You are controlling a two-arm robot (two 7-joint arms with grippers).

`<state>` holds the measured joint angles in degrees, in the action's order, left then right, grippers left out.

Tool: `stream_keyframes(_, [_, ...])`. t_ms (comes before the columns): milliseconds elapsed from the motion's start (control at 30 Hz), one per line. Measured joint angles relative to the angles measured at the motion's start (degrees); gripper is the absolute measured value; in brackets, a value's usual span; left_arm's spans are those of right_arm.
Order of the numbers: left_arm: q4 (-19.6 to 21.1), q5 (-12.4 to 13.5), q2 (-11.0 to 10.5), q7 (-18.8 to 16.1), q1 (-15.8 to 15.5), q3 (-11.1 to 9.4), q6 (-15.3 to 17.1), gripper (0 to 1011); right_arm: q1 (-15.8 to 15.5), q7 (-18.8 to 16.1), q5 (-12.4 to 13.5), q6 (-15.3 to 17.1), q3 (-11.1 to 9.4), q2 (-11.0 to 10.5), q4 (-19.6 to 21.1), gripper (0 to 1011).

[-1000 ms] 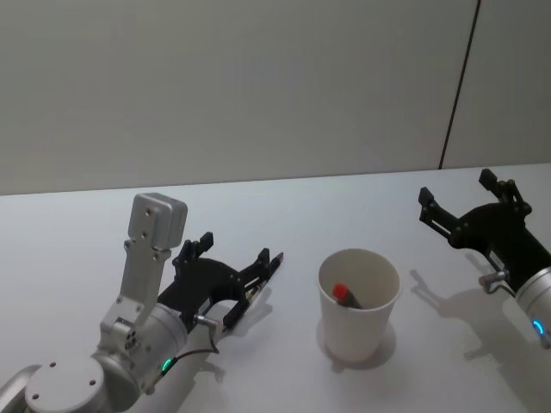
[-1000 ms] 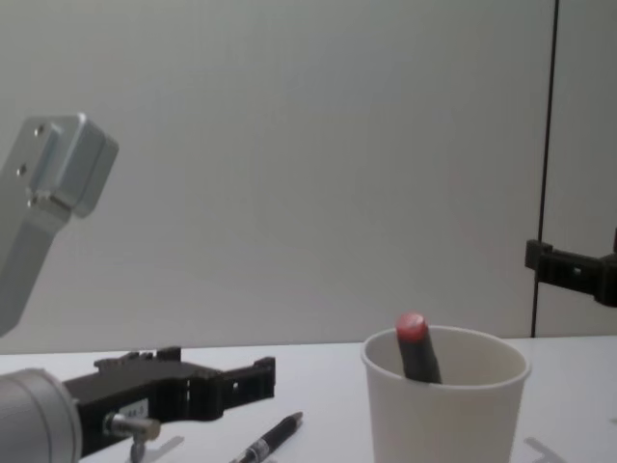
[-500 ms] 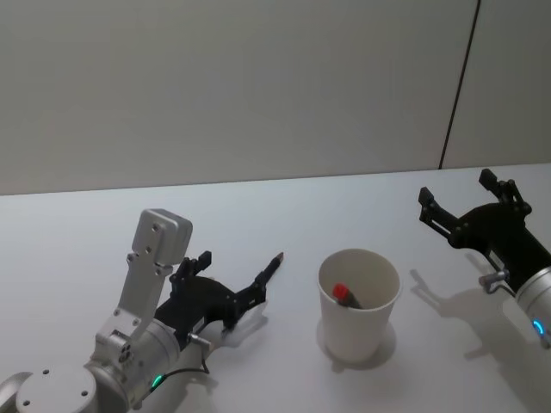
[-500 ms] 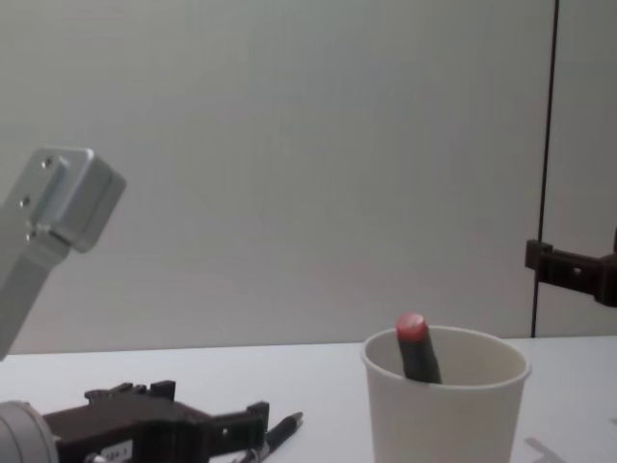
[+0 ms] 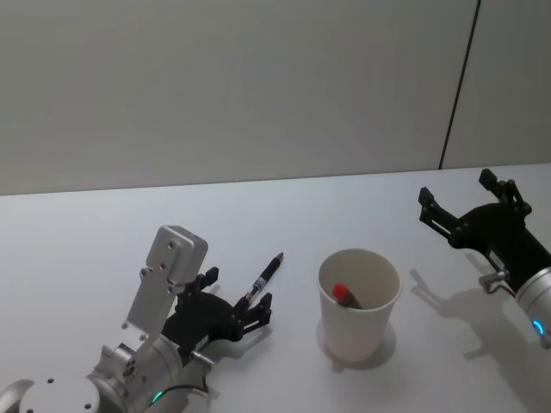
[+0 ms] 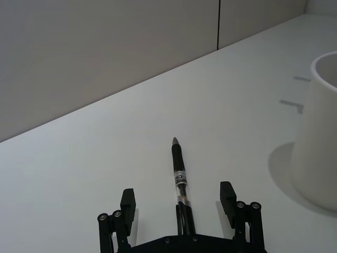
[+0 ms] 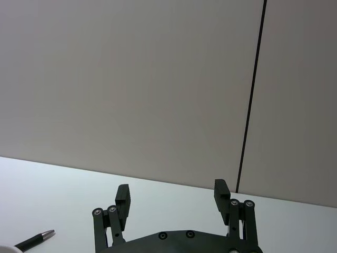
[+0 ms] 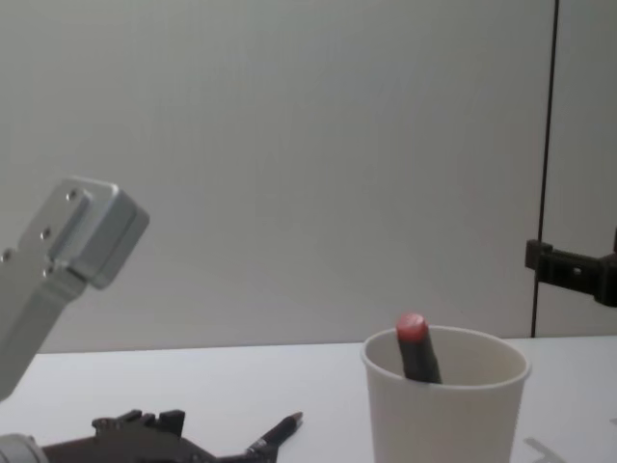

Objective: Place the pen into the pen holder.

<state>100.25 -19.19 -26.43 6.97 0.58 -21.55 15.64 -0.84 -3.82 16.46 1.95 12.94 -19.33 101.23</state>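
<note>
One black pen with a clear middle (image 5: 265, 277) is seen flat on the white table (image 5: 86, 241), near the white paper cup pen holder (image 5: 357, 337) | left gripper (image 5: 238, 289) is spread wide, low around the pen's back end, nothing gripped | it should be closed squarely on the barrel | right gripper (image 5: 456, 189) is parked, spread open

Right gripper (image 7: 171, 188) poised above a white table (image 7: 58, 179), facing a plain grey wall (image 7: 131, 79).
Taking the way the gripper points as twelve o'clock: its two black fingers (image 7: 122, 199) stand wide apart with nothing between them, reaching toward the wall. A thin dark seam (image 7: 251, 95) runs straight up the wall at about one o'clock. At about ten o'clock, well apart from the fingers, the silver-tipped end of a dark pen (image 7: 36, 239) lies flat on the table; the rest of it is cut off.
</note>
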Motion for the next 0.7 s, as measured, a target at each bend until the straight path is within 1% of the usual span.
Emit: stream_keyframes(700, [0.4, -0.1, 0.1, 0.5, 1.4, -0.5, 1.2, 1001, 0.0, 0.0, 0.0, 0.0, 0.0, 0.0, 0.0, 1002])
